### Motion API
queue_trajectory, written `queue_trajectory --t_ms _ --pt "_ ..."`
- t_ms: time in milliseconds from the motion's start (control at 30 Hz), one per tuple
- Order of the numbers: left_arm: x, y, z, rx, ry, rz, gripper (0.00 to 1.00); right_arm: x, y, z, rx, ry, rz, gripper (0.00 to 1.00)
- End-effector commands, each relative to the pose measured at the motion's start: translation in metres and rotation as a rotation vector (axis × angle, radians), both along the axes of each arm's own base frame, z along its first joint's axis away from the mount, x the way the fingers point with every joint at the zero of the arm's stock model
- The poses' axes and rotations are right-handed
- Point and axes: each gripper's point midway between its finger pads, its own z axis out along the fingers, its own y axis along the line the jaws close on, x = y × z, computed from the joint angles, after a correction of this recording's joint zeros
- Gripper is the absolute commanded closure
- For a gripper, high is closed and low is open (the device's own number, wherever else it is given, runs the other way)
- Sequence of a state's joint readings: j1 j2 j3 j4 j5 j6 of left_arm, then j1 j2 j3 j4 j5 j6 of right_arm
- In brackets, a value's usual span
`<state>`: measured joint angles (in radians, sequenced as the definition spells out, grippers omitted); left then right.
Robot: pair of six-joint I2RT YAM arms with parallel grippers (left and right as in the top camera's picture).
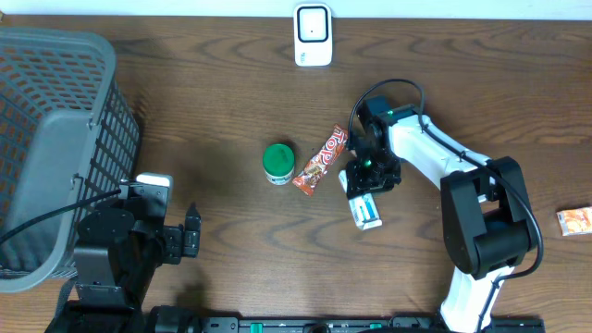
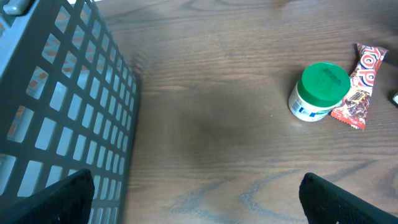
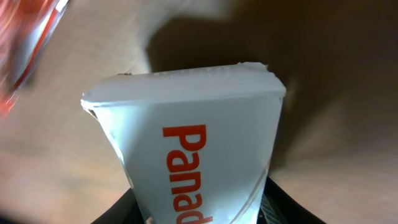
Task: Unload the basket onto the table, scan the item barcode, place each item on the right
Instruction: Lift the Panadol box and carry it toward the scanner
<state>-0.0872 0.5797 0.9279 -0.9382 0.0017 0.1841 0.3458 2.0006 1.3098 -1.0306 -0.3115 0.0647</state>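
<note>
Box (image 3: 186,124), lettering (image 3: 185,168) partly off-frame

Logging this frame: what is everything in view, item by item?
basket: 1, grey, table's left edge
scanner: 1, white, top centre
jar: 1, white, green lid, centre
candy bar: 1, red-orange, beside jar
box: 1, white, orange lettering, right of candy bar
pack: 1, orange-white, far right edge
table: 1, dark wood, under everything
left tool: 1, black, open, beside basket
right tool: 1, black, closed on box
</note>
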Motion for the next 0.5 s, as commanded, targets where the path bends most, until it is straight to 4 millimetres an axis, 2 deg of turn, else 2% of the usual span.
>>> queue_trajectory --t_ms 0,233,467 --pt "-0.001 -0.002 0.005 0.002 -0.016 -0.014 0.01 0.003 0.023 0.023 0.192 0.034 0.032 0.61" --pt "-0.001 -0.002 0.005 0.002 -0.016 -0.014 0.01 -0.005 0.052 0.061 0.419 0.079 0.095 0.6" --pt "-0.001 -0.002 0.005 0.002 -0.016 -0.014 0.01 -0.009 0.058 0.069 0.482 0.09 0.117 0.59"
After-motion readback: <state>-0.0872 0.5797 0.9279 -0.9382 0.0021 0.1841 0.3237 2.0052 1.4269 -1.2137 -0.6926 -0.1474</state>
